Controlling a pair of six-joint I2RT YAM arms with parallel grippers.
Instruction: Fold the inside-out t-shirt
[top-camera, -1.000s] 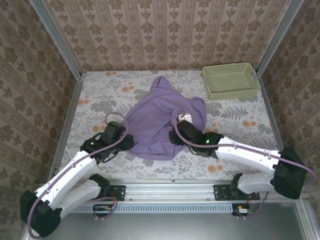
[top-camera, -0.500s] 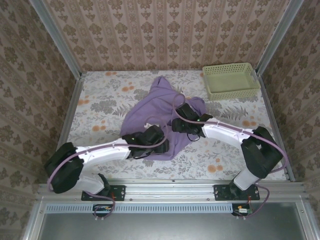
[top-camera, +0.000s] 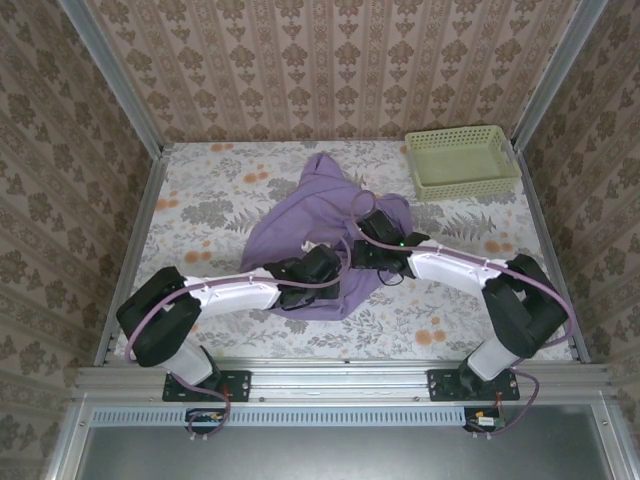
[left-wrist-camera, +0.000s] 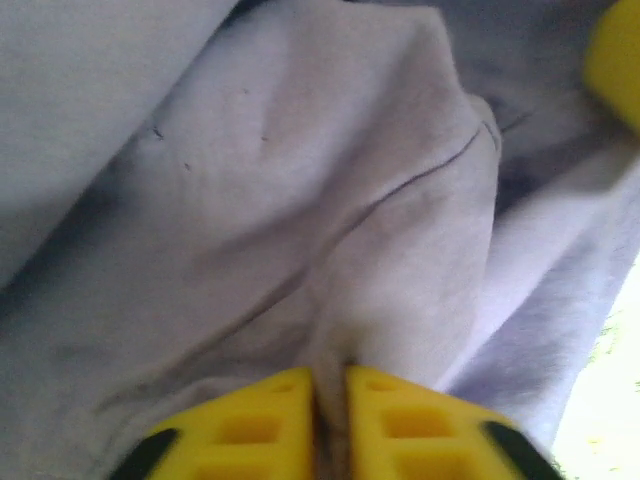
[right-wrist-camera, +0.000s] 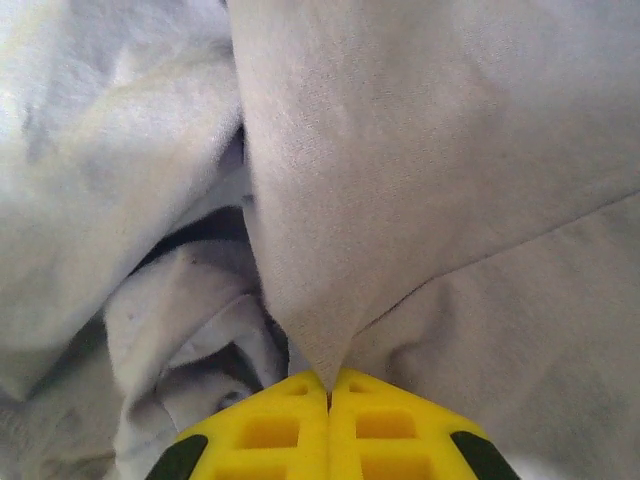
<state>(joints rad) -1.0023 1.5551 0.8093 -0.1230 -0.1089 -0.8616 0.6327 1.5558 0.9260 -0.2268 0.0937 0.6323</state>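
Tabletop: floral-patterned surface.
Left gripper: at the shirt's 6 o'clock edge. Its yellow fingers are pressed nearly together, pinching a raised fold of cloth.
Inside-out t-shirt: lavender, in a crumpled heap at the tabletop's centre, with one peak toward 12 o'clock.
Right gripper: at the shirt's 4 o'clock side, clamped tight with a point of fabric nipped between the fingers.
Basket: pale green mesh, at 2 o'clock, near the shirt's far right edge.
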